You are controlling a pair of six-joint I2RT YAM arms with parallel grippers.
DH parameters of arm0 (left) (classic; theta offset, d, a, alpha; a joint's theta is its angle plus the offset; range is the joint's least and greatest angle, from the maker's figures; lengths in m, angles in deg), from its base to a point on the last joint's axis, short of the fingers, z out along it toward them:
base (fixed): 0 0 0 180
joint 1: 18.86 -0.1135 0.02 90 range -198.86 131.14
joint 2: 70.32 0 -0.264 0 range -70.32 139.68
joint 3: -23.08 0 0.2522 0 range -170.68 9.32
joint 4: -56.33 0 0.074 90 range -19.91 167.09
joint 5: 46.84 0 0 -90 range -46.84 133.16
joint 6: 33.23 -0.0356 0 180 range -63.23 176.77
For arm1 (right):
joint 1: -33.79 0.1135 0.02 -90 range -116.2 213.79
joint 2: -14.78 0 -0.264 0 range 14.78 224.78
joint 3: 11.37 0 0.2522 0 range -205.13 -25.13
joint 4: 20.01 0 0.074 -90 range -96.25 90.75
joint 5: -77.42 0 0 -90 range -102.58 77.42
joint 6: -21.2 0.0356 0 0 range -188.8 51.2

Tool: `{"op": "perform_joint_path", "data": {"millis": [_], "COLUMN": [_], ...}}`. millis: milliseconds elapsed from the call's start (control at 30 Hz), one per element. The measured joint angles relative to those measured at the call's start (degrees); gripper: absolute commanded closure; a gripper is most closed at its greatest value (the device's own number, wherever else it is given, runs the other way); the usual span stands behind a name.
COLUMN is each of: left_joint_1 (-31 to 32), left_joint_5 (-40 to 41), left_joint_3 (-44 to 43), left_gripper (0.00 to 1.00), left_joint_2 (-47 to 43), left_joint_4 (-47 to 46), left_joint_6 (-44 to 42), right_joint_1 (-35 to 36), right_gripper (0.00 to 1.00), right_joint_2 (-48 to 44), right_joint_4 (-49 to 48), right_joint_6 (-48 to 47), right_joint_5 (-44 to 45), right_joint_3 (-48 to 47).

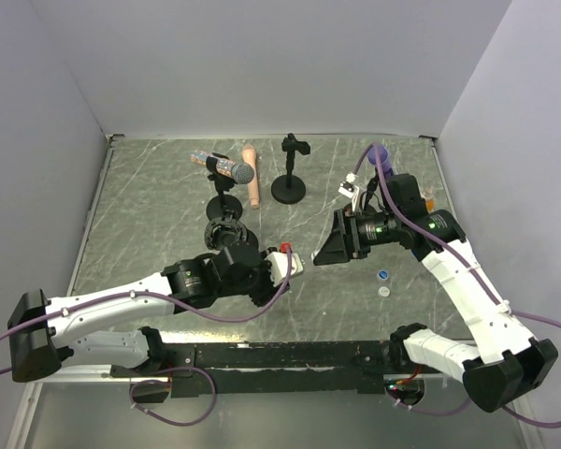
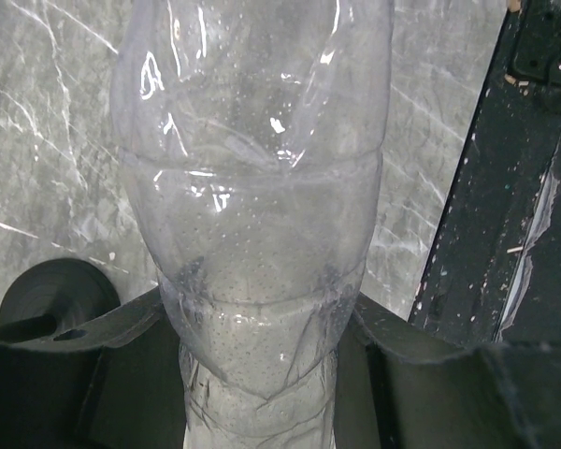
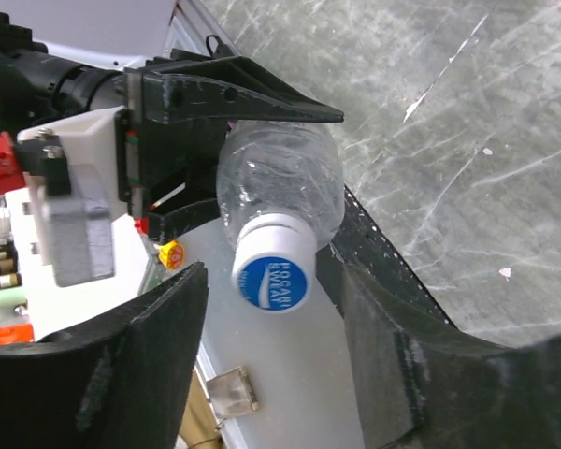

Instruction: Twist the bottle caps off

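Note:
My left gripper (image 2: 262, 374) is shut on a clear plastic bottle (image 2: 252, 187), its fingers pressing the lower body on both sides. In the right wrist view the bottle (image 3: 280, 178) points its white cap with a blue top (image 3: 273, 271) at the camera. My right gripper (image 3: 276, 309) is open, with the cap between its two fingers (image 3: 159, 346) and a gap on each side. In the top view the two grippers meet at mid table, left (image 1: 299, 265) and right (image 1: 323, 251). Two loose caps lie on the table, one blue (image 1: 383, 275) and one whitish (image 1: 384, 291).
A microphone (image 1: 232, 168) on a stand, a peach stick (image 1: 251, 178) and a black holder stand (image 1: 290, 187) are at the back. A purple ball (image 1: 379, 152) sits behind the right arm. A round black base (image 2: 61, 290) lies left of the bottle.

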Motion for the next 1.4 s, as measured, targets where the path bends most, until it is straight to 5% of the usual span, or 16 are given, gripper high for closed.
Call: {"op": "perform_joint_path", "data": {"millis": [133,333,533,767,1033,1167,1400], "left_joint_1": [0.0,0.0,0.0,0.0,0.0,0.0,0.85], "left_joint_5": [0.0,0.0,0.0,0.0,-0.04,-0.52,-3.76], "left_joint_3": [-0.74,-1.01,-1.01,-1.01,-1.01,-1.01,-1.03], "left_gripper": [0.76,0.76,0.75,0.76,0.76,0.76,0.76], "left_joint_2": [0.0,0.02,0.44,0.52,0.42,0.28,-0.44], "left_joint_4": [-0.11,-0.07,0.0,-0.07,-0.17,0.59,6.43], "left_joint_6": [0.39,0.39,0.37,0.37,0.31,-0.96,-6.25], "right_joint_1": [0.0,0.11,0.09,0.09,-0.04,1.68,17.14], "right_gripper": [0.52,0.29,0.34,0.51,0.95,1.0,1.0], "right_joint_2": [-0.02,-0.02,-0.02,-0.02,-0.02,0.52,-2.91], "right_joint_4": [-0.24,-0.63,-1.53,-2.03,-1.86,-0.33,4.13], "right_joint_6": [-0.02,0.11,0.42,0.92,-1.09,-10.27,-49.48], "right_joint_5": [-0.15,-0.61,-0.74,-0.39,0.15,-0.72,4.83], "right_joint_3": [0.17,0.17,-0.33,-0.98,-0.9,-1.79,-3.65]}}
